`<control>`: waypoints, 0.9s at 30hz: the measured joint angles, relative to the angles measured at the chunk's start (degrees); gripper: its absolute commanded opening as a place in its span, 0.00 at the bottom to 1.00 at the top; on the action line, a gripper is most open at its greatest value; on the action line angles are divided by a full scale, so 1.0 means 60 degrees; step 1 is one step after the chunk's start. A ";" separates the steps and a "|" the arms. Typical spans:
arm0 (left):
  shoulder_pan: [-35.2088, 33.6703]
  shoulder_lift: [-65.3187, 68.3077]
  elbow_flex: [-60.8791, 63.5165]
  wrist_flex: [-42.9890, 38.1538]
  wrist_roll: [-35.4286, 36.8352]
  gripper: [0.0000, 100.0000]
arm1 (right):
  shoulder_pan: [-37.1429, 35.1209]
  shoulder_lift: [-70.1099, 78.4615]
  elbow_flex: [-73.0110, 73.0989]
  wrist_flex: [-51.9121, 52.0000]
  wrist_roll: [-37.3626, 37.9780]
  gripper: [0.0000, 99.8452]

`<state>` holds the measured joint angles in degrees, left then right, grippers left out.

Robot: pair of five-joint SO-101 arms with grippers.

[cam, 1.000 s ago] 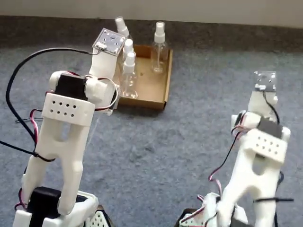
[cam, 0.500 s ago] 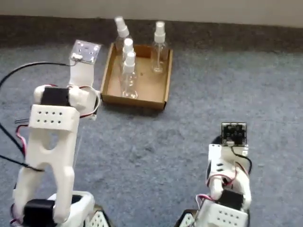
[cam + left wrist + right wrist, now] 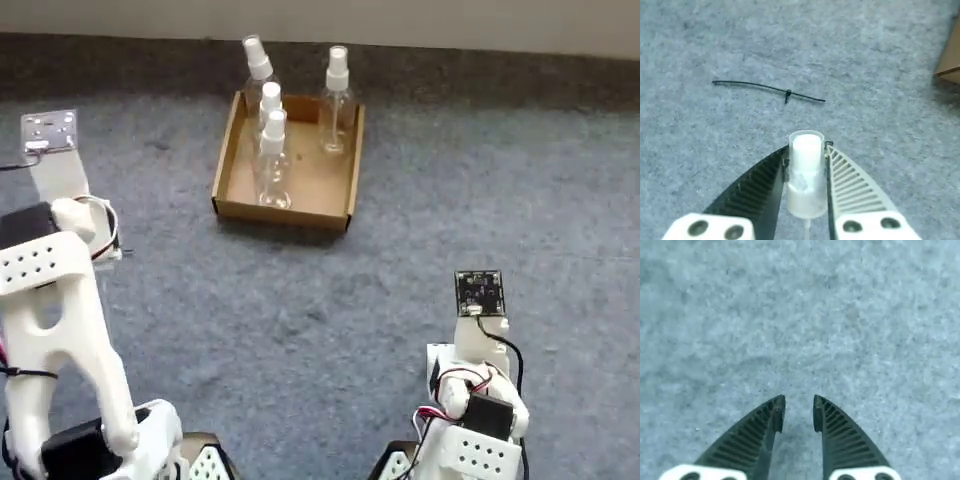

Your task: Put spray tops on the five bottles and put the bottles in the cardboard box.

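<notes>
High view: the left arm (image 3: 50,270) stands at the table's left edge and the right arm (image 3: 478,400) is folded low on the near right. The cardboard box (image 3: 322,190) lies on the grey carpet (image 3: 450,180), well apart from both arms, ahead of them. Three capped bottles (image 3: 272,160) stand upright in it. A fourth, the tilted bottle (image 3: 256,62), leans at the far left corner; whether it stands inside I cannot tell.

Left wrist view: the left gripper (image 3: 806,148) is clenched on a spray top (image 3: 805,175), its white head upright between the jaws and touching both. Beyond the fingertips a black cable tie (image 3: 770,90) lies flat on the carpet. A corner of the box shows off to the white-jaw side.

Right wrist view: the right gripper (image 3: 797,412) is released, its jaws a little apart with nothing between them, over bare carpet.
</notes>
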<state>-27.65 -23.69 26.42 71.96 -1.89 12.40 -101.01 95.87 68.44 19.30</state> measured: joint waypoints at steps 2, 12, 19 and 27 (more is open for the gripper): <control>-0.0498 0.0000 0.0454 -0.0220 0.0000 0.02 | 0.0000 -0.0176 0.0000 0.0103 0.0000 0.07; -0.0777 0.0000 0.2784 -0.2945 -0.0366 0.02 | 0.0000 -0.0513 0.0000 0.0117 0.0000 0.07; 0.0571 -0.0015 0.2799 -0.3971 -0.1158 0.02 | 0.0000 -0.0513 0.0000 0.0117 0.0000 0.07; 0.2022 0.2154 0.2300 -0.5377 -0.1187 0.02 | 0.0000 -0.0513 0.0000 0.0117 0.0000 0.07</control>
<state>-15.52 -10.77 40.22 39.69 -9.01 12.40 -104.09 95.87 69.14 19.30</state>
